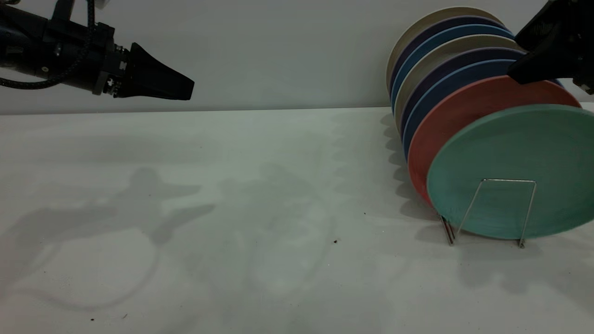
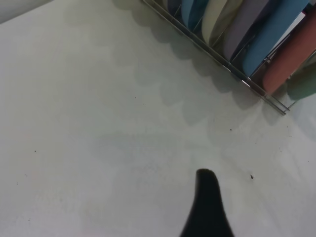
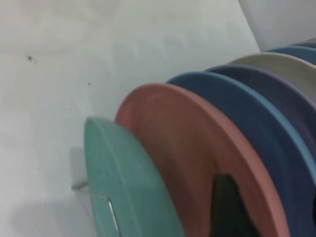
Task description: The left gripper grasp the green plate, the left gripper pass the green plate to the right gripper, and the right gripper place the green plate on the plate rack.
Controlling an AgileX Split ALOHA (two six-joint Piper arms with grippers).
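A: Where is the green plate [image 1: 519, 167]?

B: Standing on edge at the front of the plate rack [image 1: 506, 208], just ahead of the pink plate [image 1: 445, 125], with the blue and cream ones lined up behind. The front wire loop crosses its face and holds it upright.

A: So nothing grips it?

B: Nothing. The right pincer [image 1: 526, 73] hangs above the row, its tip over the top edges of the pink and blue plates, apart from the green one. Its fingers are partly spread.

A: And the left pincer [image 1: 185, 89]?

B: High over the bare worktop [image 1: 232, 208], well away from the rack, pointing toward it. Its fingers are spread wide, holding nothing.

A: How far along would you say it is?

B: I'd judge the placing done, since the plate rests in its slot.
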